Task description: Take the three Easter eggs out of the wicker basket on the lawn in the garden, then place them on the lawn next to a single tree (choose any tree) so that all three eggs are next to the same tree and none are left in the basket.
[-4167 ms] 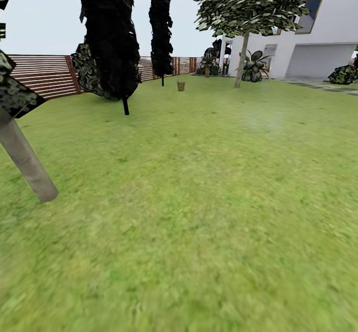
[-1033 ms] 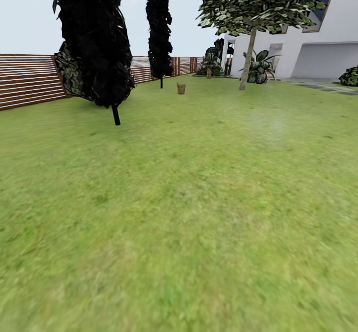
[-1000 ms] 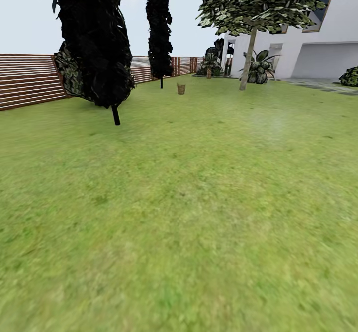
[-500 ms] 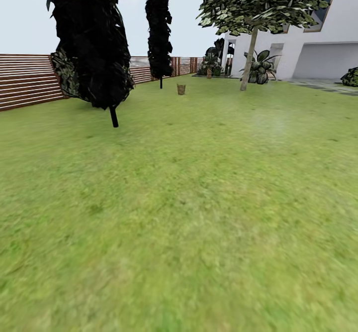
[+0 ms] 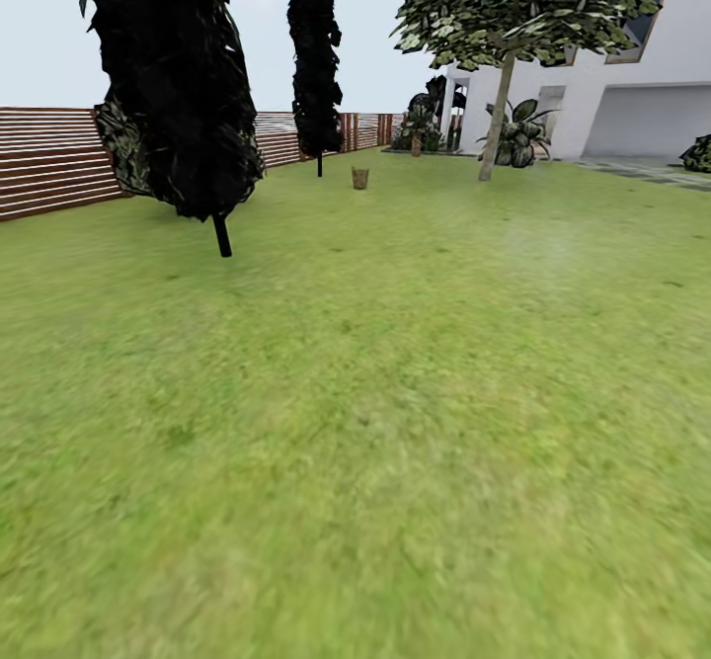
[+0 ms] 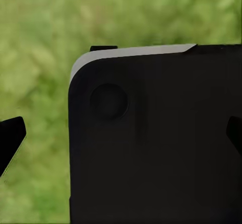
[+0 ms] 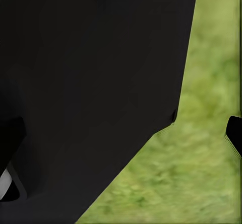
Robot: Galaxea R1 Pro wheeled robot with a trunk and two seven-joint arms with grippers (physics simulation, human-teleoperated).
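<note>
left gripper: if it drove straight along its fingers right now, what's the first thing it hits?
Most likely the robot's own black rounded body panel, which blocks most of the left wrist view between the dark fingertips. Mottled green lawn lies beyond it. Depth is unclear.

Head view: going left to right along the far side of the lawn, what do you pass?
Slatted fence → big black conifer → slimmer black conifer → small brown basket-like object → leafy tree's trunk → white house.
</note>
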